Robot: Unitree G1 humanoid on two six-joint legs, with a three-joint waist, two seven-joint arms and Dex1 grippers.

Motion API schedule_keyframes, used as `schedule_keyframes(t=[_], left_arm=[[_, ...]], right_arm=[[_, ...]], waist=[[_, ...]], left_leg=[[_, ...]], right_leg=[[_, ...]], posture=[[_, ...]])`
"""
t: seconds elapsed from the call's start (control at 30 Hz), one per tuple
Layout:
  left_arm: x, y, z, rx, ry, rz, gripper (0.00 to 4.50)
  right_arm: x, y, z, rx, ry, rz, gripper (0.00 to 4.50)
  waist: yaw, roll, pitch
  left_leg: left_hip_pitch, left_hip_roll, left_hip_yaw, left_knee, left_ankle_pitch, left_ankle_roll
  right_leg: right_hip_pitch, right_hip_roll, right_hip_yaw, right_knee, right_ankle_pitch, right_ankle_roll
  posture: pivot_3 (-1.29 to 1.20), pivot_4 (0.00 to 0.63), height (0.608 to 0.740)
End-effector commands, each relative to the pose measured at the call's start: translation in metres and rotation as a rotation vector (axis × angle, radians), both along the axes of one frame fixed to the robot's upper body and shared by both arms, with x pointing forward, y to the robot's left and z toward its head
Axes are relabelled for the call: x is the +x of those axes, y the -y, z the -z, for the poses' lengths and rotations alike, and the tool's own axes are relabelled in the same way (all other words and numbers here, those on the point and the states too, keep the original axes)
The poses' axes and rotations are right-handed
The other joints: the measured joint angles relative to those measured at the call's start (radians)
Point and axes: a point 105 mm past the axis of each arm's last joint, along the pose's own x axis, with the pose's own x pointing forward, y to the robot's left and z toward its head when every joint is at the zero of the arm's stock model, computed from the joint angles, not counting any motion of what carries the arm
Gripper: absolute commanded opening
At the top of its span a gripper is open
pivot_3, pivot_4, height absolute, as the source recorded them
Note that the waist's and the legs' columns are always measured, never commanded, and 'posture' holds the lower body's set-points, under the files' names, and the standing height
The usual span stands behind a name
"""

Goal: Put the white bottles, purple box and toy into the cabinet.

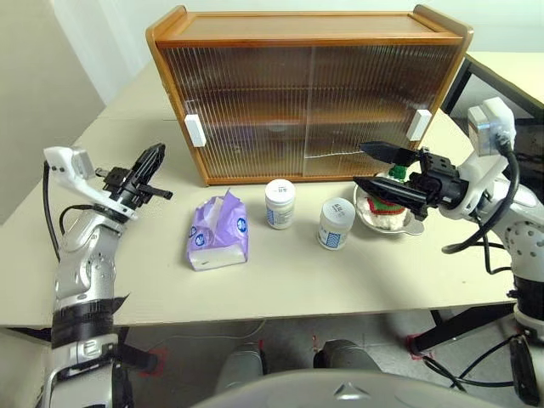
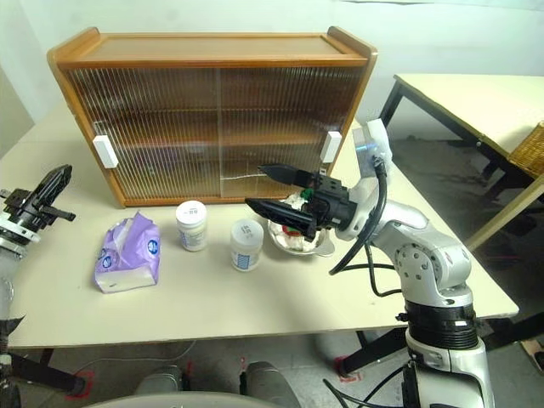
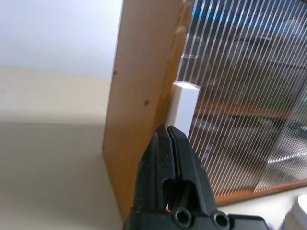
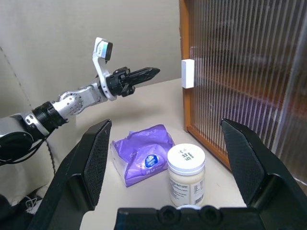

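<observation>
Nearest the tabletop's front edge lies the purple tissue pack (image 1: 218,231), then two white jars (image 1: 280,203) and the bowled snowman toy (image 1: 387,201). Left gripper (image 1: 151,172), jaws together, likely aims for the closed cabinet's (image 1: 306,93) handle (image 1: 194,130); right gripper (image 1: 384,168) waits, jaws apart.

Beige table (image 1: 340,280) carries the closed wooden cabinet (image 1: 310,93) at the back. In front of it, left to right: purple box (image 1: 218,234), two white bottles (image 1: 280,204) (image 1: 337,223) standing upright, then the metal bowl (image 1: 406,225) holding the toy (image 1: 387,204).
</observation>
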Motion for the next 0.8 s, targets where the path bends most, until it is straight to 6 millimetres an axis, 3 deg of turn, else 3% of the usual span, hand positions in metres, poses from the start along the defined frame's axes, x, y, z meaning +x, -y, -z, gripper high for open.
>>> schedule_keyframes(t=[0.03,0.43,0.8], left_arm=[[0.01,0.007,0.007,0.005,-0.042,0.021,0.02],[0.029,0.004,0.008,0.012,-0.056,0.033,0.02],[0.039,0.021,0.013,0.007,-0.065,0.08,0.02]], right_arm=[[-0.002,-0.003,-0.001,-0.009,0.021,0.004,4.5],[-0.006,-0.005,-0.006,0.011,0.031,0.003,4.5],[-0.009,-0.007,-0.005,0.024,0.021,0.013,4.5]], waist=[[-0.003,0.0,0.0],[-0.009,0.0,0.0],[-0.021,0.0,0.0]], left_leg=[[0.0,0.0,0.0,0.0,0.0,0.0],[0.0,0.0,-0.001,0.001,0.0,0.0],[-0.001,0.0,-0.001,0.002,0.0,0.001]], right_leg=[[0.0,0.0,0.0,0.0,0.0,0.0],[-0.001,0.001,0.0,0.0,0.0,0.001],[0.0,0.001,0.0,0.0,0.001,0.003]], posture=[[-0.11,0.0,0.74],[-0.14,0.0,0.74],[-0.16,0.0,0.74]])
